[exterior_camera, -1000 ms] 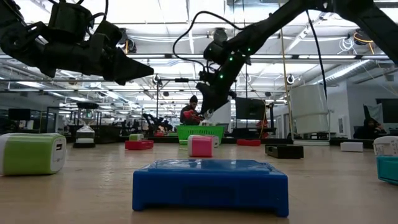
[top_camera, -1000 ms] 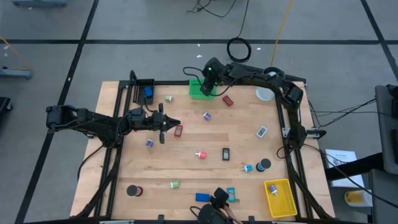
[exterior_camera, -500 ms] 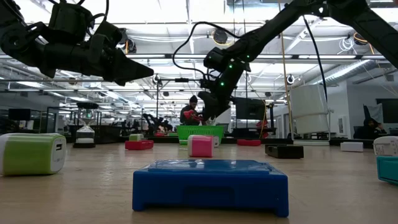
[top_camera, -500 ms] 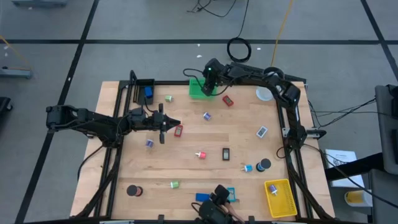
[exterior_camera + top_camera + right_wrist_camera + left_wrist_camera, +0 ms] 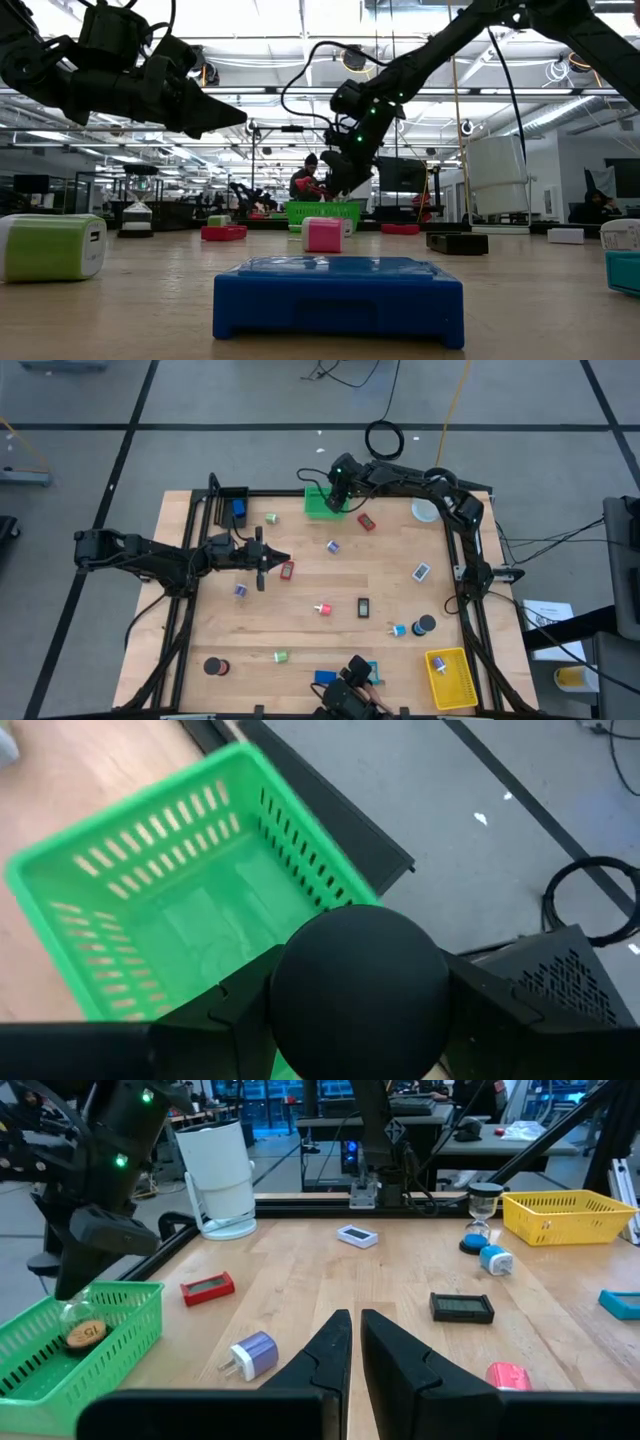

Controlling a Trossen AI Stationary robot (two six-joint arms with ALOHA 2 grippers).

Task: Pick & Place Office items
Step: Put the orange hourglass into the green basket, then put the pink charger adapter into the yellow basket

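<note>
Blue and flat, a rectangular block point(image 5: 338, 298) lies nearest on the wooden table point(image 5: 300, 610), with a green-and-white charger point(image 5: 52, 246) off to one side and a small pink charger point(image 5: 322, 234) just behind the block. Farther along the table sit a black block point(image 5: 363, 607), a red block point(image 5: 287, 570) and a purple plug point(image 5: 333, 546), well apart from one another. A black hourglass point(image 5: 212, 666) rests near the front corner on the left arm's side, and a yellow bin point(image 5: 451, 676) stands at the opposite front corner. The left end effector point(image 5: 262, 557) hovers above the table just beside the red block, its fingers point(image 5: 330, 1352) closed together and holding nothing. At the far edge, the right end effector point(image 5: 334, 500) hangs over the green bin point(image 5: 318, 505), gripping an hourglass between its fingers. A white cylinder point(image 5: 222, 1178) stands in the far corner.
</note>
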